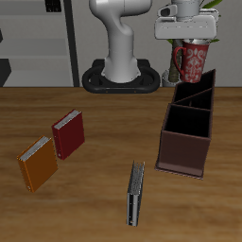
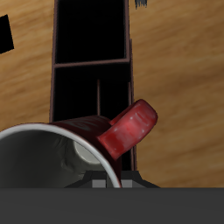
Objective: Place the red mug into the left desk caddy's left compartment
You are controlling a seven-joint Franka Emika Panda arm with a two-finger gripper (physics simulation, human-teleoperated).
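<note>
One gripper is clamping the red mug by its rim, hanging it above the left desk caddy toward the table's back edge, ready for lowering.

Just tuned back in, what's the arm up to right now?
The gripper holds the red mug up in the air above the back end of the left desk caddy, so the mug is not in any compartment yet. The wrist view looks down past the mug's rim and handle into the caddy's dark compartments. A red book, an orange book and a grey book lie untouched on the table.
</note>
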